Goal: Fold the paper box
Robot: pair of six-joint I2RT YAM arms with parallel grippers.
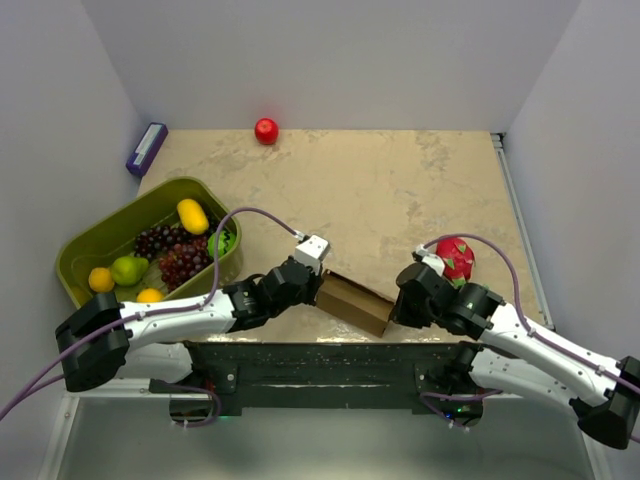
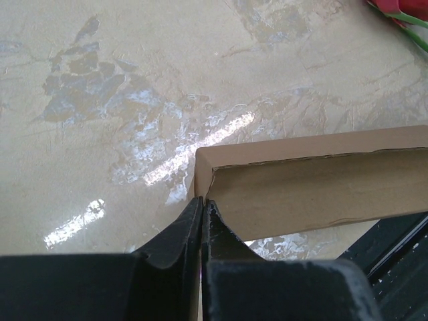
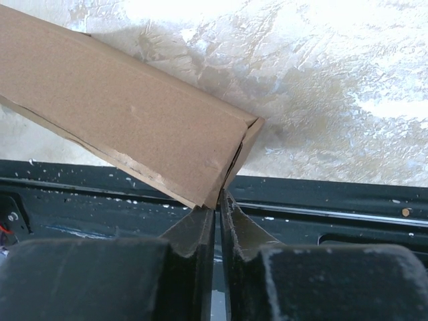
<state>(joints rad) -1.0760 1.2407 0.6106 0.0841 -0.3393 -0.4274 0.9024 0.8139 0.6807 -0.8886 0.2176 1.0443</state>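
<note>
The paper box [image 1: 355, 302] is a slim brown cardboard box lying slantwise at the table's near edge, between the two arms. In the left wrist view its open side faces the camera [image 2: 321, 187]. My left gripper [image 1: 319, 287] is at its left end, and its jaws [image 2: 202, 202] are pressed together on the thin end wall at the corner. My right gripper [image 1: 397, 303] is at the box's right end. In the right wrist view, the box's lower corner [image 3: 134, 127] rests between the tips of that gripper [image 3: 219, 198]. Those jaws stand a narrow slit apart with the box's thin cardboard edge between them.
An olive-green basket [image 1: 75, 250] of fruit stands at the left. A red apple [image 1: 266, 131] and a purple box [image 1: 146, 148] lie at the back. A dragon fruit [image 1: 456, 258] sits just behind the right wrist. The dark base rail [image 1: 320, 362] runs under the box's near side.
</note>
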